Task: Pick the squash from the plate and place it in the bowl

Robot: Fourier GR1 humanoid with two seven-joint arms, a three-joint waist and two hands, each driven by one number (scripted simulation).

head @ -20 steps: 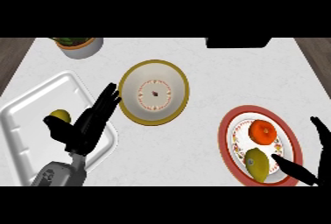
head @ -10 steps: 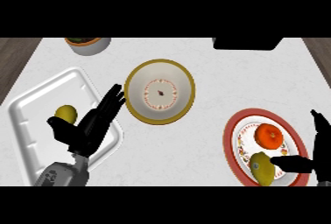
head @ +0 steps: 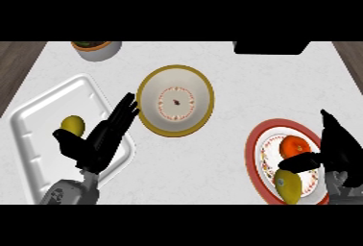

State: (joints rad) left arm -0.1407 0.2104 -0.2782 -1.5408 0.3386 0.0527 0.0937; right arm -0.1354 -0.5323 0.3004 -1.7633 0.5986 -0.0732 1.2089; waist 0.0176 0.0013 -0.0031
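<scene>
Squash [head: 287, 186] on plate [head: 255, 158], right hand [head: 339, 149] thumb just above, touching.

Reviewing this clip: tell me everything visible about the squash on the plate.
The squash is a small olive-yellow, smooth-skinned, elongated fruit lying on the red-rimmed plate at the counter's right, near the plate's lower edge. An orange fruit sits just above it. The right hand hovers beside it, thumb extended over its top, not yet closed round it.
</scene>
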